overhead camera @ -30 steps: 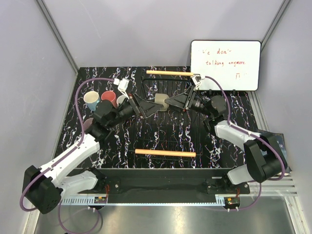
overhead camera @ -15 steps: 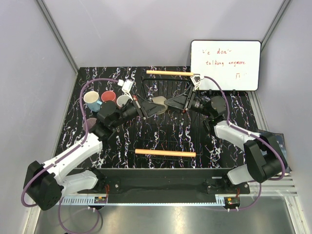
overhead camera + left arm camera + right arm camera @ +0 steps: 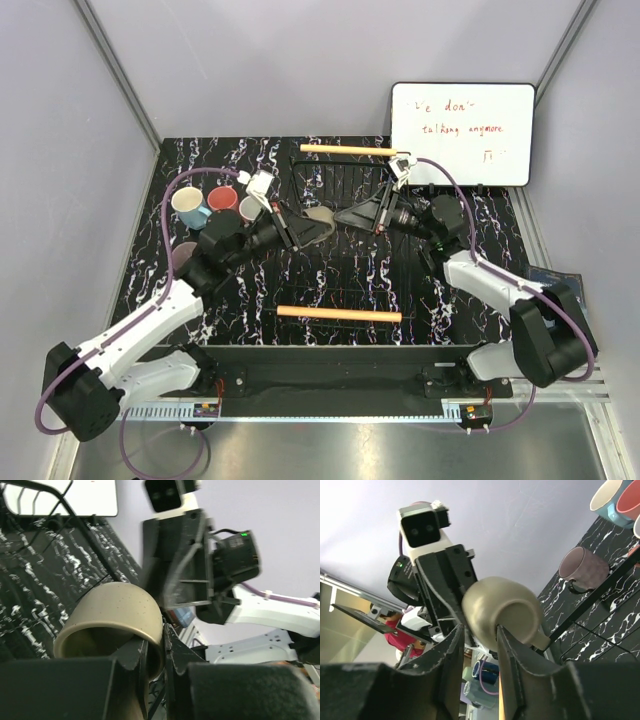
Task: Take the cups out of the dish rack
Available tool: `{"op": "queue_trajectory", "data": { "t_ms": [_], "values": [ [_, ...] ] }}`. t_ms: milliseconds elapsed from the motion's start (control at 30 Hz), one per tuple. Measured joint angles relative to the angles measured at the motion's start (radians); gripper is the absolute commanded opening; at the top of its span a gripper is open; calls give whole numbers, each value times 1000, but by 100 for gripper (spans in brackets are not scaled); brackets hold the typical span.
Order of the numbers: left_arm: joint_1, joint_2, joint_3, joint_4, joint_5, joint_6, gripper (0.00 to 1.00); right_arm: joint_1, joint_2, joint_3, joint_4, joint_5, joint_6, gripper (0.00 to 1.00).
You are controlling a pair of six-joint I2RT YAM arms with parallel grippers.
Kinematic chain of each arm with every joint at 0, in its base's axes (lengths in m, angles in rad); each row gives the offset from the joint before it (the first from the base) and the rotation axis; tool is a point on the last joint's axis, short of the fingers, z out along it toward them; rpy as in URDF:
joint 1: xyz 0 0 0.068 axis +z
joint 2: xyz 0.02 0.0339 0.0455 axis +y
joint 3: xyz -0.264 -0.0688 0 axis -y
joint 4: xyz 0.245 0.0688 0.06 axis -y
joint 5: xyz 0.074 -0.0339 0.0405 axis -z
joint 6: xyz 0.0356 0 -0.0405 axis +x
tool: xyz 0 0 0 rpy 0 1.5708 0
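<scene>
reading "talking anymore", whiteboard (image 3: 462,160) near rack (image 3: 338,314)

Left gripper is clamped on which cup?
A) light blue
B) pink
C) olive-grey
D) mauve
C: in the left wrist view the left gripper pinches the rim of the olive-grey cup between its fingers.
</scene>
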Motion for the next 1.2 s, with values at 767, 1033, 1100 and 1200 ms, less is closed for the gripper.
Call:
{"op": "queue_trajectory", "data": {
  "t_ms": [767,1033,1100,1200],
  "values": [
    [77,-51,339,-836,-636,250,0,8,-247,90,-769,274,-455,56],
    [234,104,216,-999,-682,213,0,8,-247,79,-834,309,-496,56],
    [247,149,212,-1011,-679,209,0,8,-247,77,-841,309,-500,56],
    [261,219,212,-1004,-672,205,0,8,-246,74,-844,309,-504,56]
  ]
}}
